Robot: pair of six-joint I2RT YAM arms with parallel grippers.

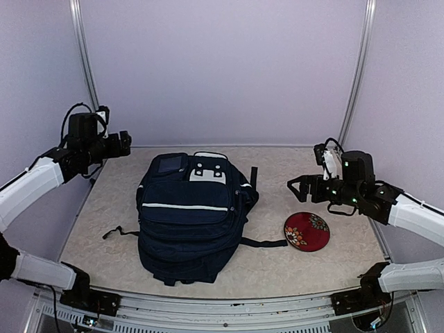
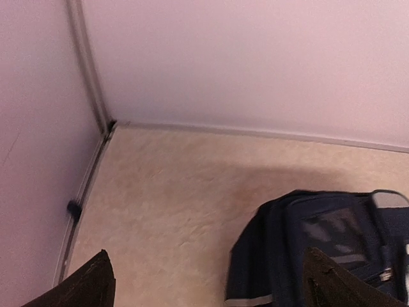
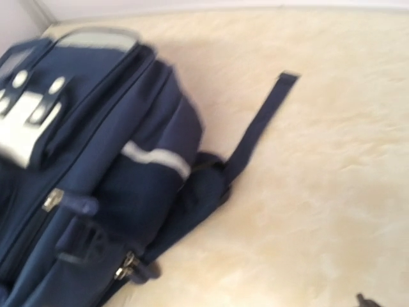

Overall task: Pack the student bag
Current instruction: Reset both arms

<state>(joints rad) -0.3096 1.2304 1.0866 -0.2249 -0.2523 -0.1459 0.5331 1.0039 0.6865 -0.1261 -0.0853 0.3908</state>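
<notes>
The student bag (image 1: 191, 215) is a dark navy backpack with white stripe trim and a white top patch. It lies flat at the middle of the table, zips shut. My left gripper (image 1: 126, 144) hangs open and empty above the far left of the table; its dark fingertips (image 2: 96, 284) stand wide apart, with the bag's top corner (image 2: 300, 249) to their right. My right gripper (image 1: 298, 187) is open and empty, raised to the right of the bag. In the right wrist view the bag's side (image 3: 96, 173) and a loose strap (image 3: 255, 128) show.
A round red pouch with a flower pattern (image 1: 306, 231) lies on the table right of the bag, below my right gripper. Black straps (image 1: 263, 242) trail from the bag on both sides. Lilac walls close in the table at the back and sides.
</notes>
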